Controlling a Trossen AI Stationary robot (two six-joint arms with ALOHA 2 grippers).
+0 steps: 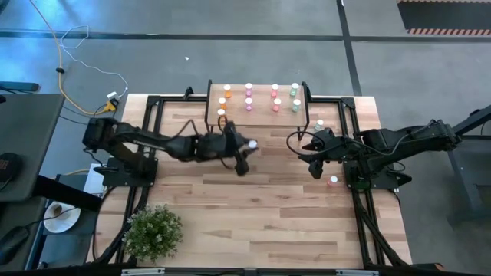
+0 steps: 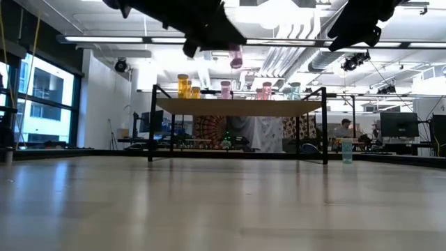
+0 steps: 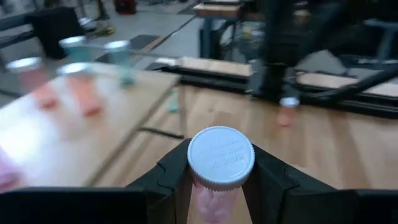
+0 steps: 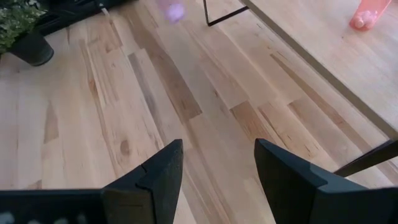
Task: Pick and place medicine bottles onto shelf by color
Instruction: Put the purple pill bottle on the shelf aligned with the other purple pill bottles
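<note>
White-capped pink bottle [image 3: 220, 163] clamped in left gripper [image 3: 219, 177], body partly hidden, right gripper [image 4: 216, 163] open, empty, shelf [image 1: 257, 98] bottles blurred

The high camera looks straight down on the whole bench [image 1: 253, 207]. The low one looks level across it, sharing the shelf [image 2: 240, 107]. Each wrist camera peers closely past its own claw.

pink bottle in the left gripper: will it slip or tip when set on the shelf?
Probably rigid: the left gripper clamps the pink bottle with no visible squashing. The round, smooth-looking body could twist or slip between the fingers. Tall, narrow and likely light, it may tip or roll on the shelf if released tilted.
</note>
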